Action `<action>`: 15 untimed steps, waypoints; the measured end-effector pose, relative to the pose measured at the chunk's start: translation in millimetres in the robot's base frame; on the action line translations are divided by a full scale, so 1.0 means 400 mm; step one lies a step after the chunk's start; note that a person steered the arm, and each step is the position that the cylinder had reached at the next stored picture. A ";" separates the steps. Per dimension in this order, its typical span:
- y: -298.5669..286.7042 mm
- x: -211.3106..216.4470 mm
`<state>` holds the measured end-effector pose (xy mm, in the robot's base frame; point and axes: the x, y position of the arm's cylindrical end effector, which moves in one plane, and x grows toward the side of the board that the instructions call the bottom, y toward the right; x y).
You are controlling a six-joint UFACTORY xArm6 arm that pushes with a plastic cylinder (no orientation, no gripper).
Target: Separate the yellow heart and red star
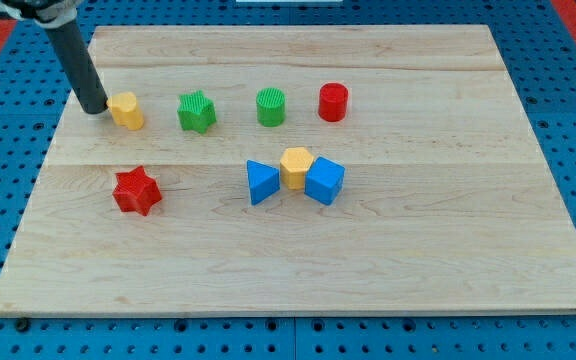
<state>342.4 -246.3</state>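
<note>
The yellow heart (126, 110) lies near the board's upper left. The red star (136, 190) lies below it, well apart, toward the view's bottom. My tip (95, 108) rests on the board just left of the yellow heart, touching or almost touching its left side. The dark rod rises from there up toward the view's top left corner.
A green star (197, 111), a green cylinder (271, 106) and a red cylinder (333, 102) stand in a row right of the heart. A blue triangle (261, 183), a yellow hexagon (296, 167) and a blue cube (324, 181) cluster at mid-board. The wooden board (448, 240) sits on a blue pegboard.
</note>
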 end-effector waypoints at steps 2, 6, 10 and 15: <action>0.195 0.075; 0.104 0.175; 0.104 0.179; 0.344 0.326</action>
<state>473.0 -108.5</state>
